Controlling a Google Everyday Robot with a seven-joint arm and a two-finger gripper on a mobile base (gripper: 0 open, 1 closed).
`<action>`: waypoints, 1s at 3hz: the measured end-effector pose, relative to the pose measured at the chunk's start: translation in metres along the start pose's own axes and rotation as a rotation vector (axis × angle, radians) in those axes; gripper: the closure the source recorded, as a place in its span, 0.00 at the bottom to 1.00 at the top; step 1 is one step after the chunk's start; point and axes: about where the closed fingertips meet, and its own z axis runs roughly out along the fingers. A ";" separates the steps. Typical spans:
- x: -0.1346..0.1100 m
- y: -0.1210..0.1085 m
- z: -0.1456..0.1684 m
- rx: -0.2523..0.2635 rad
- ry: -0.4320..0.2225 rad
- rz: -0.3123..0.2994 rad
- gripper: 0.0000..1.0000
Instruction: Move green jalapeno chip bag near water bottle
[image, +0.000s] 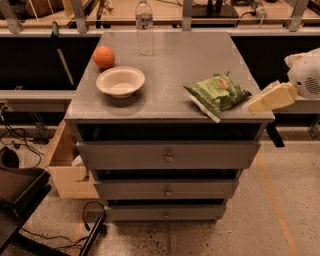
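Four things sit on the grey cabinet top (170, 65): the green jalapeno chip bag (217, 91) lies at the front right corner, its white sealed edge reaching the front rim. The water bottle (144, 27) stands upright at the far edge, well apart from the bag, while an orange (103, 56) and a white bowl (120, 81) sit just beside each other on the left. The gripper (270, 98) hangs at the cabinet's right edge, just beside the bag, its pale tip pointing toward it; it is spread wide open.
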 end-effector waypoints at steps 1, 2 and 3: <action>-0.024 -0.039 0.017 0.097 -0.134 0.035 0.00; -0.041 -0.062 0.042 0.108 -0.213 0.051 0.00; -0.049 -0.065 0.076 0.046 -0.261 0.073 0.00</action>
